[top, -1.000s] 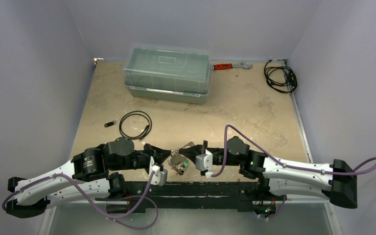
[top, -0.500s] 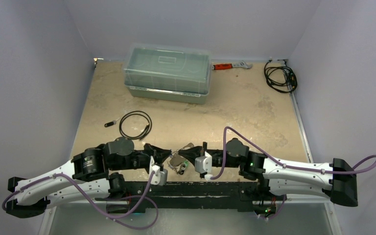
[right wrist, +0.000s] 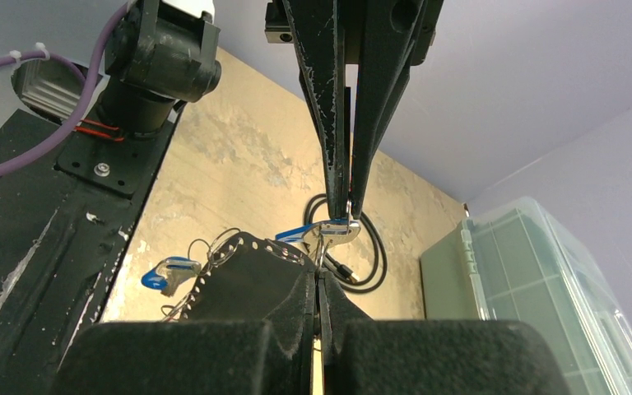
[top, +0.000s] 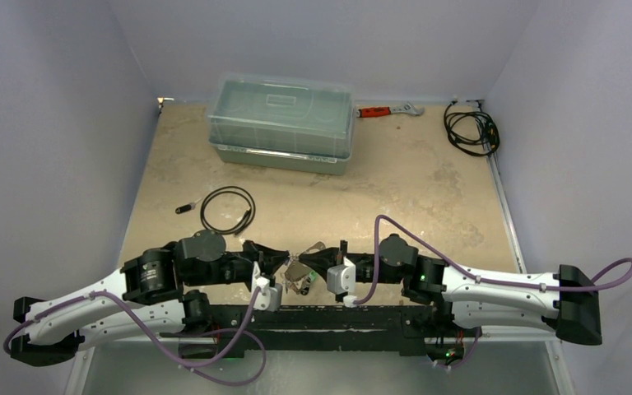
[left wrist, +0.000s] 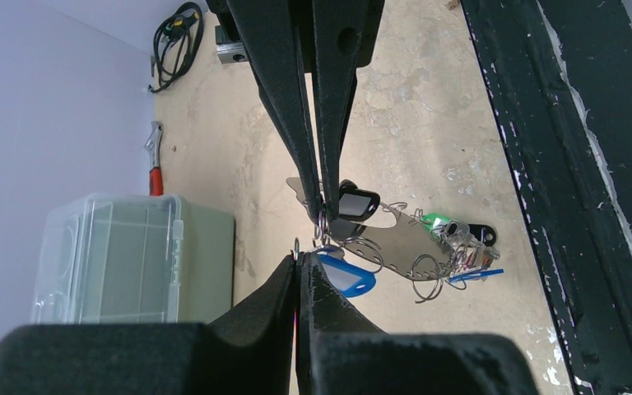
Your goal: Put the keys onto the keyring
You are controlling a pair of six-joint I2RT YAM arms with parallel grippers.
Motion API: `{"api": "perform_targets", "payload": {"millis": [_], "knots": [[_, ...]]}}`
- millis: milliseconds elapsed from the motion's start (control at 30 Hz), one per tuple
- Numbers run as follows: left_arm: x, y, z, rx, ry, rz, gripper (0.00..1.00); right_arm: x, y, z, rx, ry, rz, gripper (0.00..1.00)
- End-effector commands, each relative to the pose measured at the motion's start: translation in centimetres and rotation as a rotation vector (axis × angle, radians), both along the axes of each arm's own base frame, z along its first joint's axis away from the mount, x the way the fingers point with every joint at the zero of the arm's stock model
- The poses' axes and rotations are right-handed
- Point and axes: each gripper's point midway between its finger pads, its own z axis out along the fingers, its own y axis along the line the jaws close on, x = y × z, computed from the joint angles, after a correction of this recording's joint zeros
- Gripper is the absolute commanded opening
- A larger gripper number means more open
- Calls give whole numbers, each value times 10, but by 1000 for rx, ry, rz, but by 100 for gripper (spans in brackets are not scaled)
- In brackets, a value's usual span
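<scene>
At 6 o'clock on the desk (top: pixel 395 189), right at its near edge, the left arm (top: pixel 90 300) and right arm (top: pixel 502 288) meet tip to tip over the keyring (left wrist: pixel 395 240). The left jaws are closed tight. They seem to pinch the small wire loop of the blue-tagged key (left wrist: pixel 344 276), which hangs just beside the ring's near rim. The right jaws are also fully closed, nipping the perforated rim of the keyring and holding that end up off the desk.

Towards the ring's other end, several keys (left wrist: pixel 453 230) with green, black and blue tags sit along the rim with their wire loops. They look already hooked on, though the loops are too fine to be sure of each one. The task therefore looks well along. What appears left is to work the blue-tagged key's loop through a rim hole, and I cannot tell whether it has passed through yet.

Farther out, at about 10 o'clock from the ring, lies a black cable loop (top: pixel 228 210). A clear lidded box (top: pixel 281 123) stands at 12 o'clock near the back. An orange-handled wrench (top: pixel 388 109) lies at 1 o'clock, and a bundle of black cable (top: pixel 471 127) sits in the far corner at 2 o'clock.
</scene>
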Motion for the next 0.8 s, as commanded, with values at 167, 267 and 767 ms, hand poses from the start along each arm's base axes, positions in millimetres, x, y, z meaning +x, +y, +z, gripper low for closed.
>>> {"api": "perform_targets", "payload": {"millis": [167, 267, 767], "knots": [[-2, -9, 7, -28, 8, -22, 0, 1, 1, 35, 96, -45, -17, 0], [-3, -9, 6, -28, 10, -24, 0, 2, 0, 35, 96, -44, -22, 0], [-4, -8, 3, -21, 21, -24, 0, 6, -2, 38, 105, -42, -49, 0]]}}
